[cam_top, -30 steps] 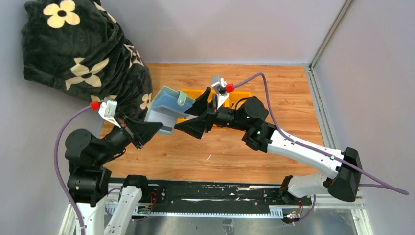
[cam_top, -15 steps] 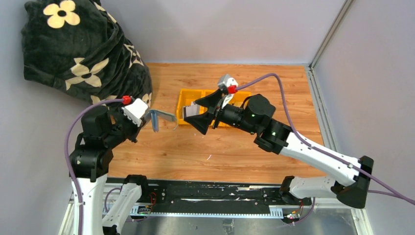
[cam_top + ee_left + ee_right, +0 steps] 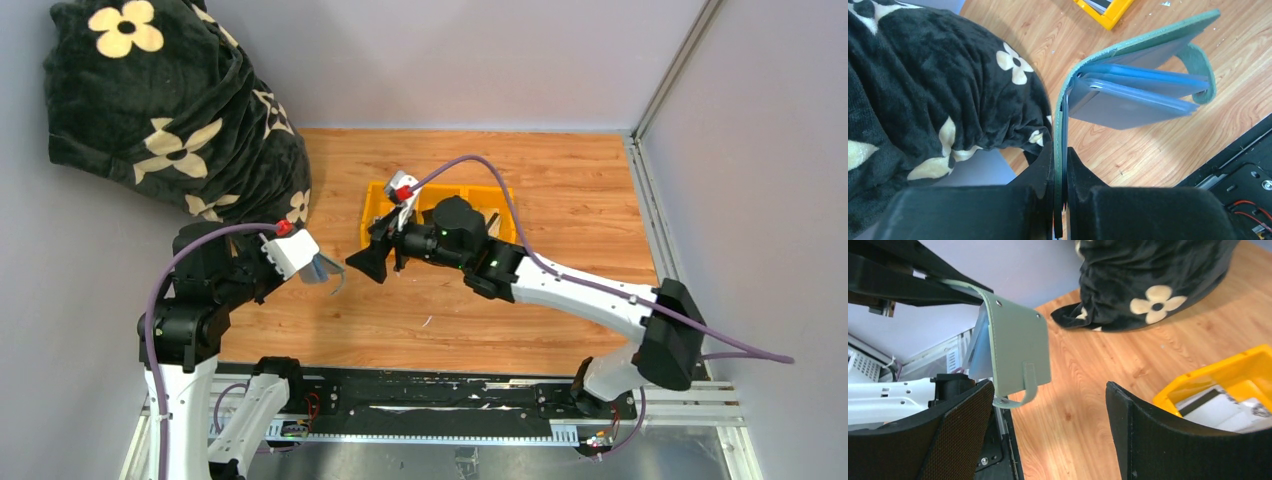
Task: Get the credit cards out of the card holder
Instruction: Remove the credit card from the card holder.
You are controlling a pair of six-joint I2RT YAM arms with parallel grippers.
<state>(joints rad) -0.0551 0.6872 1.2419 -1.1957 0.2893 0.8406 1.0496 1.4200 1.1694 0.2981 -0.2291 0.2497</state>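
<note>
The sage-green card holder [image 3: 1128, 47] hangs open above the table, its light blue leaves [image 3: 1143, 82] fanned out. My left gripper [image 3: 1060, 150] is shut on one green cover, edge-on between the jaws. In the top view the card holder [image 3: 328, 270] sits just right of the left gripper [image 3: 310, 266]. My right gripper [image 3: 368, 262] faces it, open and holding nothing. In the right wrist view the card holder [image 3: 1018, 352], with its strap hanging, is just above my left finger; the right gripper [image 3: 1049, 386] is apart from it. Credit cards [image 3: 1220, 407] lie in the yellow tray [image 3: 1198, 380].
A black cloth with cream flowers [image 3: 170, 110] is heaped at the back left, close behind the left arm. The yellow tray [image 3: 372, 203] stands behind the right gripper. Grey walls close in the left, back and right. A black rail [image 3: 430, 395] runs along the near edge.
The left arm has drawn back toward the near left, turning the card holder edge-on to the top camera. The right gripper has come down and opened wider.
</note>
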